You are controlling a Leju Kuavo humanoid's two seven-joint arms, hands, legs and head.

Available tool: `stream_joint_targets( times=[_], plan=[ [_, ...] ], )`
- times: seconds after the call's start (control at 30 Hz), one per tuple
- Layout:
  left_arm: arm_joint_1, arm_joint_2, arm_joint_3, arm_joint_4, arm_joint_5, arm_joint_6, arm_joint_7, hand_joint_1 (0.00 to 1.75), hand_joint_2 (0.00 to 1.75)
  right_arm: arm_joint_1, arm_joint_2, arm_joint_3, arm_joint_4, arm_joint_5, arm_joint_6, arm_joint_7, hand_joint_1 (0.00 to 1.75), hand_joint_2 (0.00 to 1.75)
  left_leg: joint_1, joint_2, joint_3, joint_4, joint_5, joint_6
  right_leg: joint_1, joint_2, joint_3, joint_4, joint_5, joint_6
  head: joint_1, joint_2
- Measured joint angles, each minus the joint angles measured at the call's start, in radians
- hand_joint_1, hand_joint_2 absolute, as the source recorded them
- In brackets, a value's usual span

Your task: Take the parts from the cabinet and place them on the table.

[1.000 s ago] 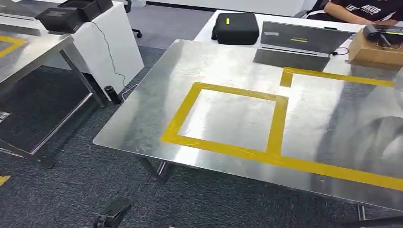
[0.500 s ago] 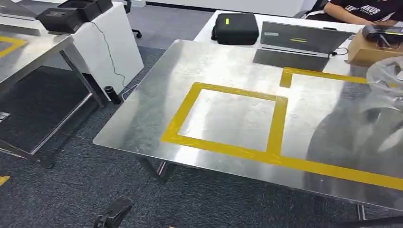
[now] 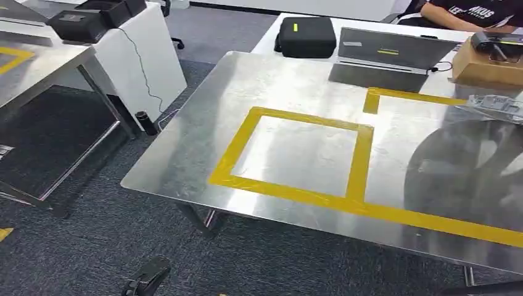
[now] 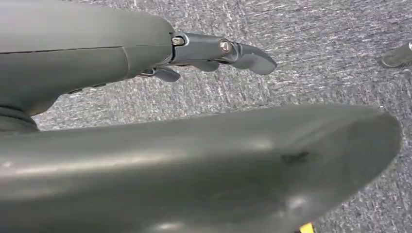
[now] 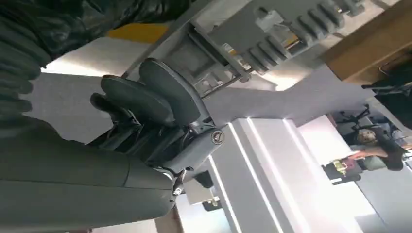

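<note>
A grey ribbed metal part [image 3: 497, 105] hangs low over the steel table [image 3: 185, 154] at its far right edge, beside the right yellow tape outline [image 3: 419, 97]. In the right wrist view my right hand [image 5: 145, 104] curls its fingers around one end of that part [image 5: 272, 43]. The left yellow tape square [image 3: 296, 154] has nothing in it. My left hand [image 4: 204, 51] hangs over the grey carpet with its fingers stretched out and nothing in them.
Behind the table stand a black case [image 3: 305, 37], a grey laptop [image 3: 388, 49] and a cardboard box [image 3: 487, 66]; a person [image 3: 472, 12] sits at the back right. A second steel table [image 3: 37, 68] and a white desk [image 3: 132, 61] stand on the left.
The grey part has come into view at the table's right edge, first as a blur, now steadier and lower. The dark reflection under it on the steel has grown.
</note>
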Motion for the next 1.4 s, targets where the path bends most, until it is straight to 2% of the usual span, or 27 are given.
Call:
stream_joint_targets(
  times=[0.03, 0.07, 0.1, 0.13, 0.17, 0.47, 0.63, 1.13, 1.3, 1.4],
  plan=[
    [0.000, 0.000, 0.000, 0.000, 0.000, 0.000, 0.000, 0.00, 0.00, 0.004, 0.003, 0.000, 0.002, -0.003, 0.000, -0.003, 1.55, 1.75, 0.000, 0.000, 0.000, 0.000, 0.000, 0.000, 0.000, 0.000, 0.000, 0.000, 0.000, 0.000, 0.000, 0.000],
    [0.000, 0.000, 0.000, 0.000, 0.000, 0.000, -0.001, 0.00, 0.00, 0.007, 0.005, 0.000, 0.002, -0.006, -0.001, -0.005, 1.06, 1.75, 0.000, 0.000, 0.000, 0.000, 0.000, 0.000, 0.000, 0.000, 0.000, 0.000, 0.000, 0.000, 0.000, 0.000],
    [0.000, 0.000, 0.000, 0.000, 0.000, 0.000, -0.001, 0.00, 0.00, 0.011, 0.007, 0.000, 0.002, -0.010, -0.002, -0.008, 0.47, 1.75, 0.000, 0.000, 0.000, 0.000, 0.000, 0.000, 0.000, 0.000, 0.000, 0.000, 0.000, 0.000, 0.000, 0.000],
    [0.000, 0.000, 0.000, 0.000, 0.000, 0.000, -0.001, 0.00, 0.00, 0.014, 0.010, 0.000, 0.002, -0.012, -0.003, -0.010, 0.05, 1.75, 0.000, 0.000, 0.000, 0.000, 0.000, 0.000, 0.000, 0.000, 0.000, 0.000, 0.000, 0.000, 0.000, 0.000],
    [0.000, 0.000, 0.000, 0.000, 0.000, 0.000, -0.001, 0.00, 0.00, 0.016, 0.012, 0.000, 0.002, -0.015, -0.003, -0.013, 0.00, 1.75, 0.000, 0.000, 0.000, 0.000, 0.000, 0.000, 0.000, 0.000, 0.000, 0.000, 0.000, 0.000, 0.000, 0.000],
    [0.000, 0.000, 0.000, 0.000, 0.000, -0.003, -0.002, 0.00, 0.00, 0.031, 0.042, 0.000, 0.002, -0.060, 0.016, -0.023, 0.00, 1.75, 0.000, 0.000, 0.000, 0.000, 0.000, 0.000, 0.000, 0.001, 0.000, 0.000, 0.000, 0.000, 0.000, 0.000],
    [0.001, 0.001, 0.000, 0.000, 0.000, -0.002, -0.002, 0.00, 0.00, 0.033, 0.082, 0.000, 0.001, -0.106, 0.069, -0.015, 0.00, 1.75, 0.000, 0.000, 0.000, 0.000, 0.000, 0.000, 0.000, 0.001, 0.000, 0.000, 0.000, 0.000, 0.000, 0.000],
    [0.003, 0.001, 0.001, 0.000, 0.004, -0.002, -0.002, 0.00, 0.00, 0.045, 0.147, -0.007, -0.013, -0.197, 0.126, -0.012, 0.00, 1.75, 0.000, 0.000, 0.000, 0.000, 0.000, 0.000, 0.000, 0.001, 0.000, 0.000, 0.000, 0.000, 0.000, 0.000],
    [0.006, 0.001, 0.001, 0.000, 0.010, 0.001, -0.005, 0.00, 0.00, 0.072, 0.171, -0.006, -0.092, -0.208, 0.127, -0.015, 0.00, 1.75, 0.000, 0.000, 0.000, 0.000, 0.000, 0.000, 0.000, 0.000, 0.000, 0.000, 0.000, 0.000, 0.000, 0.000],
    [0.014, 0.001, 0.002, 0.000, 0.019, 0.003, -0.015, 0.00, 0.00, 0.128, 0.174, -0.004, -0.201, -0.213, 0.116, -0.019, 0.00, 1.75, 0.001, 0.000, 0.000, 0.000, 0.000, 0.000, 0.000, 0.000, 0.000, 0.000, 0.000, 0.000, 0.000, 0.000]
  ],
)
